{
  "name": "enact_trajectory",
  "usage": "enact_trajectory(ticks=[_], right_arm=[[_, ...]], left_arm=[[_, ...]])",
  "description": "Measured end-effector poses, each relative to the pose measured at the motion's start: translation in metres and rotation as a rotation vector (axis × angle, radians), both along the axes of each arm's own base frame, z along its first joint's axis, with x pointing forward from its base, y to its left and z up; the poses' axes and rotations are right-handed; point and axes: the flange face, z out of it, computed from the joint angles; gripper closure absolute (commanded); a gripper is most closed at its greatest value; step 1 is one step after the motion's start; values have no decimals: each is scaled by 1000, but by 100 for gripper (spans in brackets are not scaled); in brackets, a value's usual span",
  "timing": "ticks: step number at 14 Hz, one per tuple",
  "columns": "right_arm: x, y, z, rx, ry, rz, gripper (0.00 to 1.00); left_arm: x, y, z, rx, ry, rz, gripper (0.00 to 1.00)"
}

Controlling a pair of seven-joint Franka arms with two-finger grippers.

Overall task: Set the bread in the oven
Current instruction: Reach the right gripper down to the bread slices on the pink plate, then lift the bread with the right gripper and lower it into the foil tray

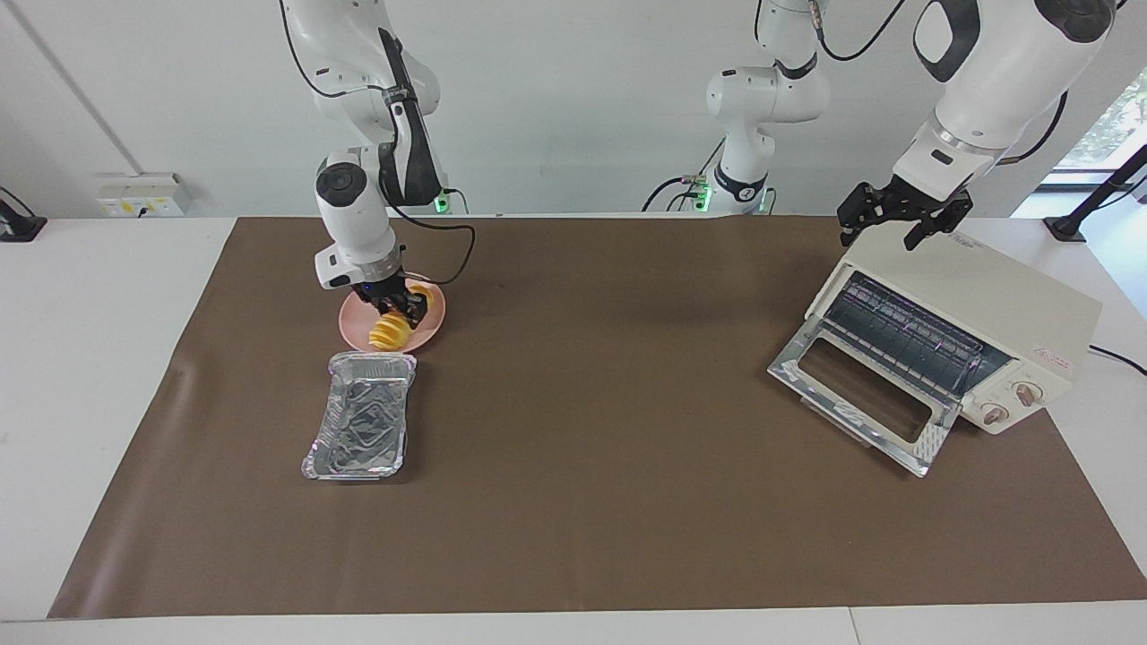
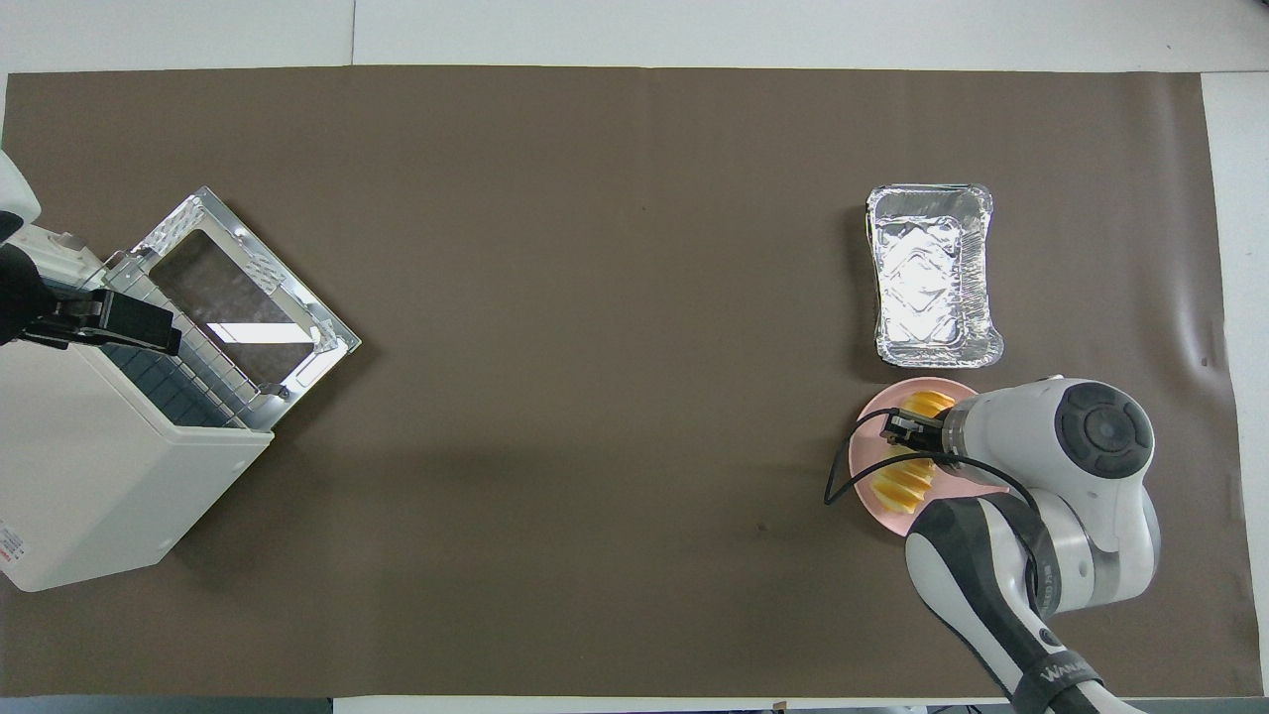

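The yellow-orange bread (image 1: 390,335) lies on a round pink plate (image 1: 354,324) at the right arm's end of the table. My right gripper (image 1: 401,310) is down on the plate and closing around the loaf's middle, so only the two ends show; in the overhead view the bread (image 2: 904,484) shows under the right gripper (image 2: 917,443). The cream-white oven (image 1: 995,309) stands at the left arm's end, its glass door (image 1: 865,394) dropped open and the wire rack showing. My left gripper (image 1: 896,224) hangs open and empty over the oven's top (image 2: 99,436).
A crinkled silver foil tray (image 1: 360,428) lies empty just beside the plate, farther from the robots. A brown mat (image 1: 582,430) covers the table between plate and oven. A black cable loops off the right wrist by the plate.
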Motion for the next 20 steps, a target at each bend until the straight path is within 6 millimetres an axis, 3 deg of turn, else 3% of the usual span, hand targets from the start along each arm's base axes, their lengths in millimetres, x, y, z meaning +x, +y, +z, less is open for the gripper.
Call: enact_trajectory(ticks=[3, 5, 7, 9, 11, 12, 15, 18, 20], right_arm=[[2, 1, 3, 0, -4, 3, 100], [8, 7, 16, -5, 36, 14, 100], [23, 13, 58, -14, 94, 21, 100], [42, 16, 117, -12, 92, 52, 100], [63, 5, 161, 3, 38, 139, 100], [75, -10, 169, 10, 18, 188, 100], [120, -45, 160, 24, -7, 290, 100], [161, -41, 126, 27, -65, 362, 100], [175, -31, 101, 30, -83, 388, 100]], left_arm=[[0, 0, 0, 0, 0, 0, 0], [0, 0, 0, 0, 0, 0, 0], [0, 0, 0, 0, 0, 0, 0], [0, 0, 0, 0, 0, 0, 0], [0, 0, 0, 0, 0, 0, 0], [0, 0, 0, 0, 0, 0, 0], [0, 0, 0, 0, 0, 0, 0], [0, 0, 0, 0, 0, 0, 0], [0, 0, 0, 0, 0, 0, 0]])
